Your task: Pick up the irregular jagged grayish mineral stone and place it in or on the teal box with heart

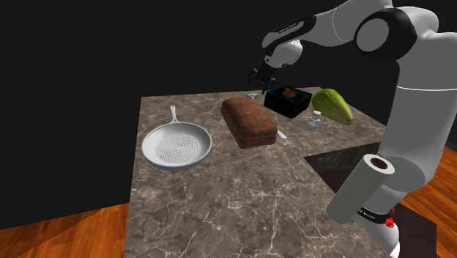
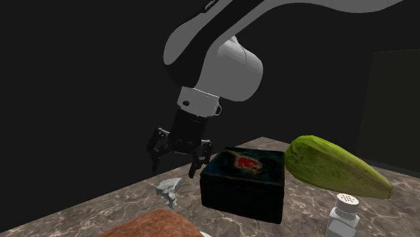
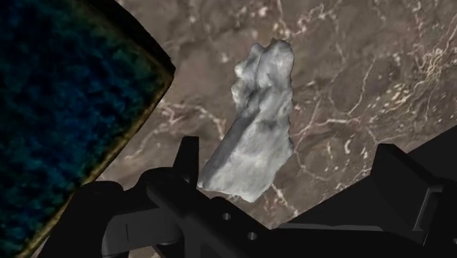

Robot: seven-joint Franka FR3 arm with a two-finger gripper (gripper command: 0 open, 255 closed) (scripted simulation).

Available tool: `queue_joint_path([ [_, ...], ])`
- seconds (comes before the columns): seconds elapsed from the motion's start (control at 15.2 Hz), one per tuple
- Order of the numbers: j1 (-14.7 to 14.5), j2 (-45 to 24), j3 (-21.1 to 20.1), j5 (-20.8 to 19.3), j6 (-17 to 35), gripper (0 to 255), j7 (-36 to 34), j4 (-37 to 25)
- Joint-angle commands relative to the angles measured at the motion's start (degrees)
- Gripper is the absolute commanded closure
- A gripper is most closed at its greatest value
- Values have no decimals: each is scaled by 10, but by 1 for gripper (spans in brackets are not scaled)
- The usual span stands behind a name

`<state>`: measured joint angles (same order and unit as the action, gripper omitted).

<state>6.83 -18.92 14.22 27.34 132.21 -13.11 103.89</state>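
The jagged pale grey stone (image 3: 256, 132) lies on the marble table top, just beside the dark teal box (image 3: 66, 110). In the second exterior view the stone (image 2: 169, 190) rests to the left of the box (image 2: 243, 182), whose lid bears a red heart. My black gripper (image 2: 176, 163) hovers a little above the stone, open, and its fingers touch nothing. Through the wrist camera the stone sits between and beyond the spread fingers (image 3: 187, 157), nearer to one of them than to the other. From the shoulder camera the gripper (image 1: 260, 73) hangs over the table's far edge, above the stone (image 1: 253, 95) and left of the box (image 1: 288, 100).
A brown loaf (image 1: 249, 121) lies just in front of the stone and box. A white pan (image 1: 176, 144) sits to the shoulder view's left. A green oblong fruit (image 1: 333, 106) and a small shaker (image 1: 315, 121) are right of the box. A paper roll (image 1: 362, 187) stands near the stand.
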Motion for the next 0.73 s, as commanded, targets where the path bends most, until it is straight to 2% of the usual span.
queue_joint_path([
  [0.0, -2, -12, -4, 8, 14, 0, 3, 13],
  [0.2, -1, -31, -12, 17, 31, 0, 8, 11],
  [0.66, 12, -30, -25, 10, 33, 0, 4, 12],
])
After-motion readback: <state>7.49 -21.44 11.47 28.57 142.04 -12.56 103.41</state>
